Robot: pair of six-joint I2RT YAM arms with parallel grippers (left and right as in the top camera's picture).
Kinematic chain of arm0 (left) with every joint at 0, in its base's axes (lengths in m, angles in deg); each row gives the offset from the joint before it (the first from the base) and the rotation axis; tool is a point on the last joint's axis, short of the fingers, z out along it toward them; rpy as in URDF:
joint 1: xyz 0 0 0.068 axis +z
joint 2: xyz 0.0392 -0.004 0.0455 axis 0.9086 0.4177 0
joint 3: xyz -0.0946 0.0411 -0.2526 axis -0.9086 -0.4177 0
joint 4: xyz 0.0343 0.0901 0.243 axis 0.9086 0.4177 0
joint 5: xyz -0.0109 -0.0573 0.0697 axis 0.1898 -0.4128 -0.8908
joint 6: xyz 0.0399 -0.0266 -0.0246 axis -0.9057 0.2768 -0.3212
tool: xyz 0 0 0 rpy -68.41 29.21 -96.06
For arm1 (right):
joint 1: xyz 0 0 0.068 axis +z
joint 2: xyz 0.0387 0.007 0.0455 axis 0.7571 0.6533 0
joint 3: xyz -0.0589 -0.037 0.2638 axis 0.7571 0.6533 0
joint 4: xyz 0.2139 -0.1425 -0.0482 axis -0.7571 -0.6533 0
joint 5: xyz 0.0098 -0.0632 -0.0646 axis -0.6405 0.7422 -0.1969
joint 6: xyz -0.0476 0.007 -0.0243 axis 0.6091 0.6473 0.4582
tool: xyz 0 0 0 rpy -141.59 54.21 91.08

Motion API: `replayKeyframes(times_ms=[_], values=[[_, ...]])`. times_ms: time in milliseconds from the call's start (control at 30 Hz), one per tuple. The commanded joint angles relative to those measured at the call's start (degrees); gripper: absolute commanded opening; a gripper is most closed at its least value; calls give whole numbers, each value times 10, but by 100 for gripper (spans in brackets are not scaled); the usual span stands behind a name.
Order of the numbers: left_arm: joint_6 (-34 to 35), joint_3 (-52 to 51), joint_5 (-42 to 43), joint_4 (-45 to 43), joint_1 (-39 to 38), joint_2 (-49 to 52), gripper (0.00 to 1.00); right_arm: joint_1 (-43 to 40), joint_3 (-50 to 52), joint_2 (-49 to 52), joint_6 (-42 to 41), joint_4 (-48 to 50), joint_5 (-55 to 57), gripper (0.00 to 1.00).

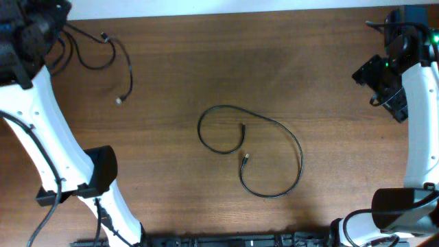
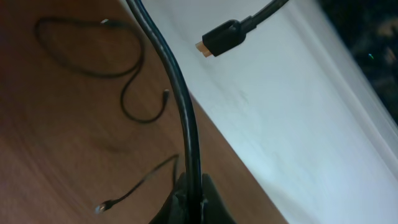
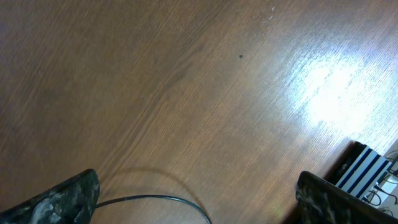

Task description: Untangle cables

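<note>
Brown wood-grain tabletop (image 1: 322, 55) spreads between the two arms, with a pale strip beyond its far edge. Near the middle lies a thin black cord in an open C-curve (image 1: 300, 161). Both its small plug ends turn inward and sit close together, and no strand visibly crosses another. Its long axis runs diagonally, from a tighter loop at the far left to a wider loop at the near right. A thin black cord with a metallic tip (image 1: 129, 72) lies in the far-left corner, well apart from the first.

The left gripper (image 2: 189, 198) sits over that corner and looks clamped on a black cord with a gold-tipped plug (image 2: 186, 118). This cord rises from between the fingers, and its plug hangs in the air (close to the lens, so it reads thicker than the others). The metal-tipped cord runs in toward the same fingers; I cannot tell whether the two are knotted there.

The right gripper (image 3: 198, 183) is spread wide and empty at the far-right side. The C-curved cord lies to its near left, and by my reading the right arm is the nearer one to it.
</note>
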Motion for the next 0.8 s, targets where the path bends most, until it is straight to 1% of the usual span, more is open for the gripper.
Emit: replayKeyframes(times_ms=[0, 67, 133, 300, 367, 433, 533, 567, 600, 633, 700, 733, 767], values=[[66, -53, 0, -45, 36, -3, 0, -1, -1, -3, 4, -1, 9, 98], [66, -92, 0, -88, 63, -2, 0, -1, -1, -3, 4, -1, 9, 98], [66, -139, 21, -97, 94, -2, 0, -1, -1, -3, 4, -1, 9, 98], [66, -294, 22, -158, 168, 5, 0, -1, -1, -3, 4, -1, 9, 99], [66, -340, 37, -172, 198, 5, 0, -1, -1, -3, 4, -1, 9, 98], [110, -398, 44, -174, 240, 5, 0, -1, -1, -3, 4, -1, 9, 98], [117, -442, 43, -175, 275, 5, 0, -1, -1, -3, 4, -1, 9, 98], [117, -458, 31, -186, 288, 5, 9, -1, -1, -3, 4, -1, 9, 98], [117, -467, 5, -193, 294, 5, 11, -1, -1, -3, 4, -1, 9, 98], [115, -476, -34, -195, 298, 5, 9, -1, -1, -3, 4, -1, 9, 98], [115, -499, -102, -195, 298, 5, 9, -1, -1, -3, 4, -1, 9, 98], [115, -514, -113, -206, 298, 5, 9, -1, -1, -3, 4, -1, 9, 98], [114, -533, -113, -225, 298, 5, 4, -1, -1, -3, 4, -1, 9, 98]])
